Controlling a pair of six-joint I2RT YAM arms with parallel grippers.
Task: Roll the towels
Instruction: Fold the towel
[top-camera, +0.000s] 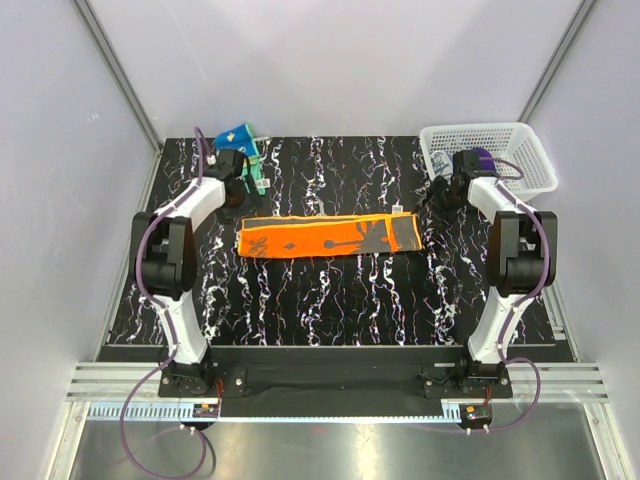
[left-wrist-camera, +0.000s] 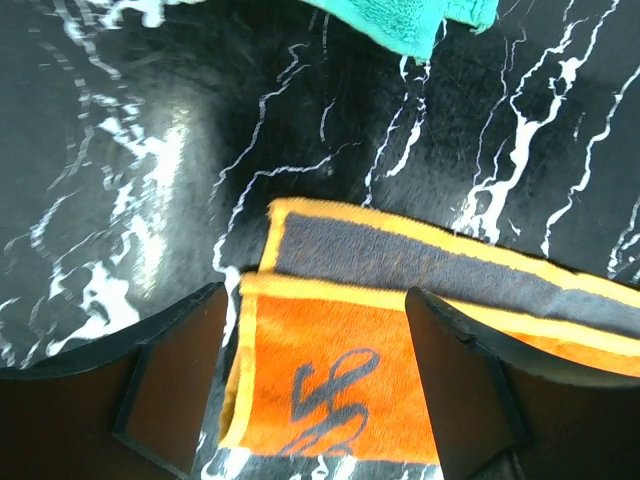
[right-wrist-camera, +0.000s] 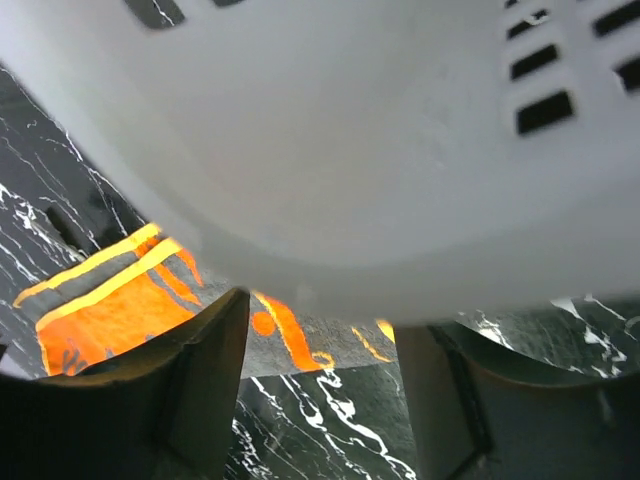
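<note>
Our left pincer (left-wrist-camera: 315, 360) is hanging open, its fingers spread with nothing between them. It is hovering just over the left end of the orange towel (top-camera: 328, 236), whose short edge is lying directly under the gap. Our right pincer (right-wrist-camera: 320, 380) is standing open too and gripping nothing. It is hovering near the towel's right end, and the basket (right-wrist-camera: 400, 150) wall is looming close in front of it in the wrist view.

The orange towel is lying flat as a long, narrow strip, running left to right across the middle of the desk (top-camera: 330, 300). A grey-trimmed layer is showing beside the orange one, so we are judging it to be folded lengthwise. No part of it is rolled.

We are therefore reading this as the gap between laying out the strip and rolling it. The next move is calling for one pincer to come down on a short end, pinch the edge and turn it over onto the strip, keeping it straight. The right arm is needing to stay clear of the basket.

The teal towel (top-camera: 240, 140) is sitting bunched at the desk's far left corner, just beyond the left pincer, and is not yet rolled. The basket is standing at the far right corner.
</note>
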